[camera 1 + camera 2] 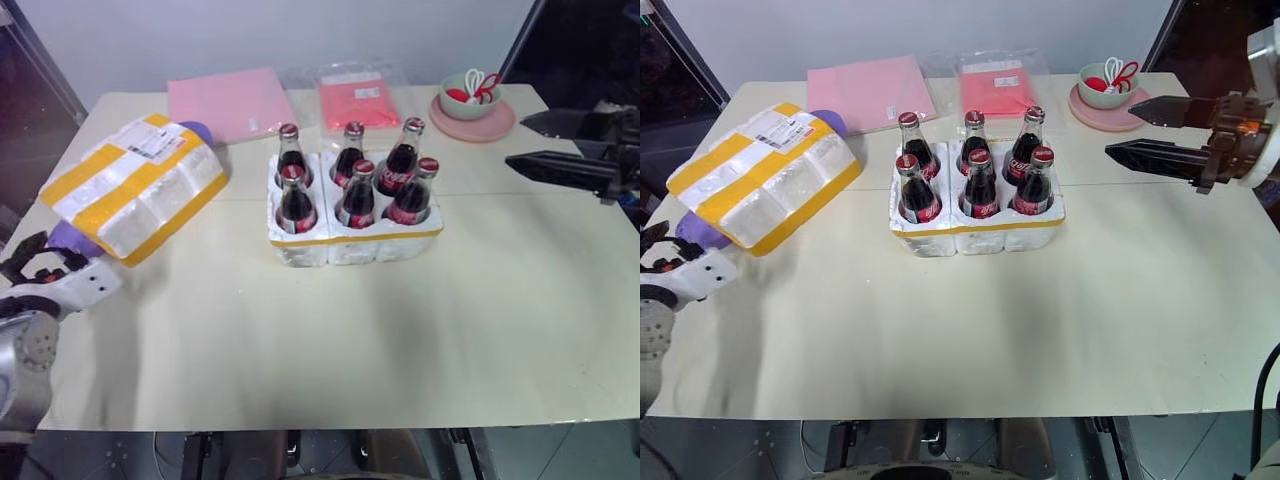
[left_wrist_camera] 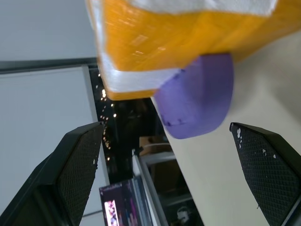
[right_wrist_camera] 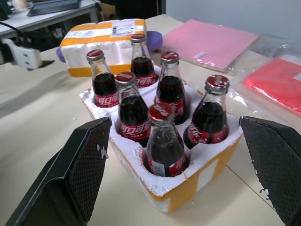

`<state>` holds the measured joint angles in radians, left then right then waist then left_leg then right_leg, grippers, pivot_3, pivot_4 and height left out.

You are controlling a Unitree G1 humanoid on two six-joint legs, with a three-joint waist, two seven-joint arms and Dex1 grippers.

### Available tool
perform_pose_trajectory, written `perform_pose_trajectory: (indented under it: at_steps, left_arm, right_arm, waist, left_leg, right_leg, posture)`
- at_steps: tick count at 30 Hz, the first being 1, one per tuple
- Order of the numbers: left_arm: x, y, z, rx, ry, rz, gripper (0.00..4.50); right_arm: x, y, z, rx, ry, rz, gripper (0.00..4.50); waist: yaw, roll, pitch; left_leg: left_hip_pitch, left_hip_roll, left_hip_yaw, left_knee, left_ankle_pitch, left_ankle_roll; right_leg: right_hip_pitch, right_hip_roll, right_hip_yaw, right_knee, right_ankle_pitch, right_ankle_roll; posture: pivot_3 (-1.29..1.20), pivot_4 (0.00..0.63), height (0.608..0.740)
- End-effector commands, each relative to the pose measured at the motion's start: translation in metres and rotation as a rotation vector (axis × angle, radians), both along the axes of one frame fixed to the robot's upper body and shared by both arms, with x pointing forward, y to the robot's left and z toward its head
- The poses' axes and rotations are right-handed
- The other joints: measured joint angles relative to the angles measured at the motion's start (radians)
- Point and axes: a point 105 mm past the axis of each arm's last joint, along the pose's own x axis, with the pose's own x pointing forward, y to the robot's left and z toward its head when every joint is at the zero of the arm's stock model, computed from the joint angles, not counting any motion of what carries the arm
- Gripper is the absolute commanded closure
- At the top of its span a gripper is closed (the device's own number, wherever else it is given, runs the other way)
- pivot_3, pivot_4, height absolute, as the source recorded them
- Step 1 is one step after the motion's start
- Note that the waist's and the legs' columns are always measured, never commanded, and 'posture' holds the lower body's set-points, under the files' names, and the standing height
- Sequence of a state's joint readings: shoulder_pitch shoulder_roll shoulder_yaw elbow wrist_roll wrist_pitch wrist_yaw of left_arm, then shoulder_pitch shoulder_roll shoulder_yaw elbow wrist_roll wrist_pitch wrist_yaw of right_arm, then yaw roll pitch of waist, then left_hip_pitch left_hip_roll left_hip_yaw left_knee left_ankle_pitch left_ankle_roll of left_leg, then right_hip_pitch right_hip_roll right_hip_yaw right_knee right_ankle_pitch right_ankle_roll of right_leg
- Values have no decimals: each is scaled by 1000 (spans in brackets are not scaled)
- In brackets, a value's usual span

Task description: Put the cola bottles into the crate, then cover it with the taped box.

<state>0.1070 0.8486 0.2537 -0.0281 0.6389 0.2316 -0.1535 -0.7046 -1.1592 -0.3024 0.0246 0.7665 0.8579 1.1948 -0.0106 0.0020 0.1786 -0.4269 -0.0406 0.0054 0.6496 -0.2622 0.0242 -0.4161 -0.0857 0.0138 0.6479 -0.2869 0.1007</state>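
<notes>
Several cola bottles (image 1: pixel 357 195) with red caps stand upright in the wells of the white crate (image 1: pixel 350 243) at the table's middle. The taped box (image 1: pixel 135 185), white with wide yellow bands and a label on top, lies tilted at the left, propped on a purple object (image 2: pixel 197 94). My left gripper (image 1: pixel 30 262) is open at the table's left edge, just short of the box's near corner (image 2: pixel 178 42) and apart from it. My right gripper (image 1: pixel 1125 130) hovers open at the right and points toward the crate (image 3: pixel 202 174), a gap away, holding nothing.
At the back lie a pink folder (image 1: pixel 225 100) and a red packet in a clear bag (image 1: pixel 357 100). A pink plate (image 1: pixel 505 125) with a green bowl sits back right. Another purple piece (image 1: pixel 195 130) shows behind the box. The table's front half is bare.
</notes>
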Motion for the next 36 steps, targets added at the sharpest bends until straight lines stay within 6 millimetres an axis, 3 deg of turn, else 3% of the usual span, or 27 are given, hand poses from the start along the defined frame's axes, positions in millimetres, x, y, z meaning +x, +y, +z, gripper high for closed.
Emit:
perform_pose_trajectory:
  at_steps: [1,12,22,25,31,33,36]
  left_arm:
    - [4,7,7,48,-63,30,0]
    - [36,6,-2,99,-80,-31,0]
    - [44,7,-5,61,-105,-24,0]
    - [45,7,-7,36,-110,-24,916]
    - [49,7,-5,16,-124,-17,3871]
    - [49,8,-3,15,-132,-8,4156]
    - [51,9,0,14,-142,-4,4157]
  right_arm:
    - [-9,2,18,-35,-66,7,38]
    - [-40,16,19,-91,-30,152,38]
    - [-41,18,18,-103,-53,136,38]
    - [-42,17,19,-108,-56,134,0]
    - [-46,17,22,-87,-36,146,0]
    - [-44,17,22,-99,-51,134,0]
    - [-42,17,20,-113,-70,121,0]
  waist:
    - [0,-1,0]
    - [1,-1,0]
    - [0,-2,-1]
    - [0,-2,-1]
    - [1,-2,-1]
    - [2,-2,-1]
    - [1,-2,-1]
  left_leg:
    - [0,0,0,0,0,0]
    - [0,0,2,0,0,0]
    - [0,0,4,3,0,-1]
    - [0,0,5,4,0,-1]
    - [0,0,6,4,0,-1]
    - [0,0,6,4,1,-1]
    - [0,0,7,4,1,-1]
  right_leg:
    - [0,0,0,0,0,0]
    - [-1,-1,0,2,0,0]
    - [-3,-2,0,6,0,0]
    - [-3,-2,0,6,0,0]
    - [-4,-2,0,8,0,0]
    - [-4,-2,0,8,0,0]
    - [-4,-3,0,8,0,0]
  posture:
    - [0,150,740]
    - [0,150,740]
    - [0,150,740]
    - [0,150,740]
    - [0,150,740]
    - [0,150,740]
    - [0,150,740]
